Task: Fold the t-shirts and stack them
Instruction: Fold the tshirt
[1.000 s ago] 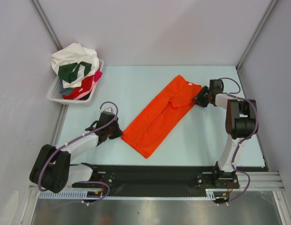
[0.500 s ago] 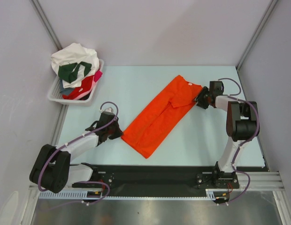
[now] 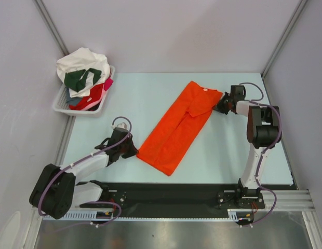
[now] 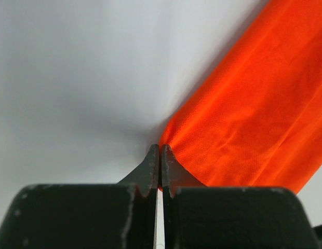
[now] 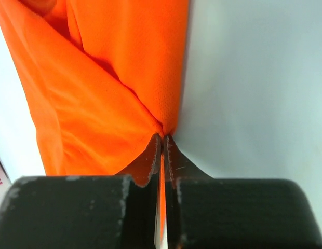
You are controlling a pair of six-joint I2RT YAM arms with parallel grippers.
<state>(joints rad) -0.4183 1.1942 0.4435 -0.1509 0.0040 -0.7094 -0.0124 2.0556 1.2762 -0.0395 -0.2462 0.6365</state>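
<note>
The bright orange t-shirt (image 3: 177,124) lies folded into a long diagonal strip on the pale table, from far right to near middle. My left gripper (image 3: 134,151) is shut on its near left corner; the left wrist view shows orange fabric (image 4: 244,119) pinched at the fingertips (image 4: 161,150). My right gripper (image 3: 219,107) is shut on its far right corner, with orange cloth (image 5: 98,93) between the closed fingers (image 5: 162,139). The other t-shirts, white (image 3: 80,59), dark green (image 3: 77,79), red (image 3: 88,99) and pink (image 3: 107,84), lie heaped in the basket.
The white slatted basket (image 3: 65,108) stands at the far left of the table by the left wall. Walls and metal posts close in the left, far and right sides. A black rail (image 3: 166,191) runs along the near edge between the arm bases.
Both grippers have dragged the orange shirt a little: its near end has shifted towards the near right and its far end towards the far side, so the strip lies steeper.
</note>
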